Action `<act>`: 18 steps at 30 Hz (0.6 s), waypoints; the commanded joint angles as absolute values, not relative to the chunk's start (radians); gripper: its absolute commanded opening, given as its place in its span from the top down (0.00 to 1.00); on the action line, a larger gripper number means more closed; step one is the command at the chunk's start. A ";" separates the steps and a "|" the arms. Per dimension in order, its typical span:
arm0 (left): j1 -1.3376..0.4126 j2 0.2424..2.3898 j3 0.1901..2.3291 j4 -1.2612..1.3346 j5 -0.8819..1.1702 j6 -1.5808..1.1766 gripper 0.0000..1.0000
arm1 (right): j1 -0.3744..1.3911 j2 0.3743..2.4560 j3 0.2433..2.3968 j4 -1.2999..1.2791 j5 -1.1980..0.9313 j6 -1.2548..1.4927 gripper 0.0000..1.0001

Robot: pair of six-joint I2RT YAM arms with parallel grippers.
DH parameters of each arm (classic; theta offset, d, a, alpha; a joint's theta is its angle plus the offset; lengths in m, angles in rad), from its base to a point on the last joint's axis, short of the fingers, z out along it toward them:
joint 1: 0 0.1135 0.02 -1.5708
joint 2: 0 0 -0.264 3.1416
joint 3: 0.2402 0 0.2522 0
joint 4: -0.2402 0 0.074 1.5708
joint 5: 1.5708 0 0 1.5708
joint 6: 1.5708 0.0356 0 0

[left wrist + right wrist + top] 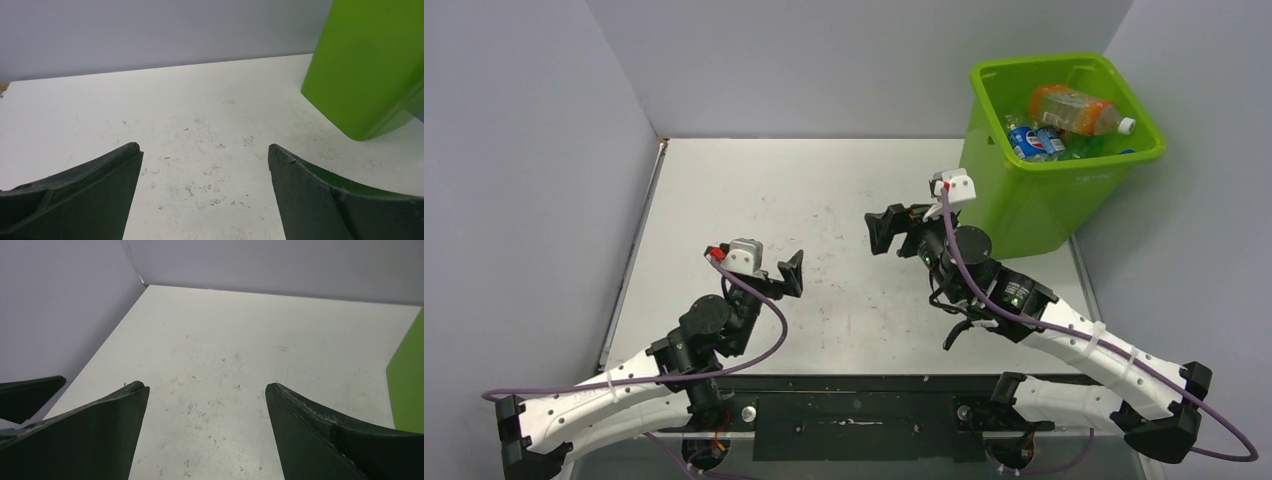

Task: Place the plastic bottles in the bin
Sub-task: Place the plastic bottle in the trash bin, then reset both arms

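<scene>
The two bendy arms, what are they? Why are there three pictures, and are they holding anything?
They are two robot arms bolted to a table. The big picture looks down from above. The other two come from small cameras on the wrists, so you see each arm's own black fingers. The left pincer and right pincer are both open, holding nothing. On the table stands a green bin with plastic bottles inside, one orange, one blue-labelled. No bottle lies on the table itself.
</scene>
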State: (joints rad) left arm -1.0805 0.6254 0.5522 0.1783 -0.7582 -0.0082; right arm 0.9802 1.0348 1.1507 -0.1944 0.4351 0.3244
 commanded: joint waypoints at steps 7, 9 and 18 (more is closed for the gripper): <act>-0.999 0.725 0.582 -0.054 -1.009 -0.226 0.04 | 1.004 1.008 0.869 -0.073 0.507 0.404 0.10; -0.831 0.744 0.576 -0.104 -0.862 -0.306 0.04 | 0.992 1.049 0.849 -0.121 0.633 0.435 0.10; -0.402 0.688 0.252 0.269 -0.530 -0.135 0.04 | 0.821 1.109 0.626 0.042 0.649 0.388 0.10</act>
State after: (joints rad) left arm -0.4587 0.7410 0.3954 0.0109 -0.6449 -0.2466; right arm 0.8593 1.1114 0.7052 -0.1097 0.6048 0.4488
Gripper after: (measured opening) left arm 0.961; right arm 0.897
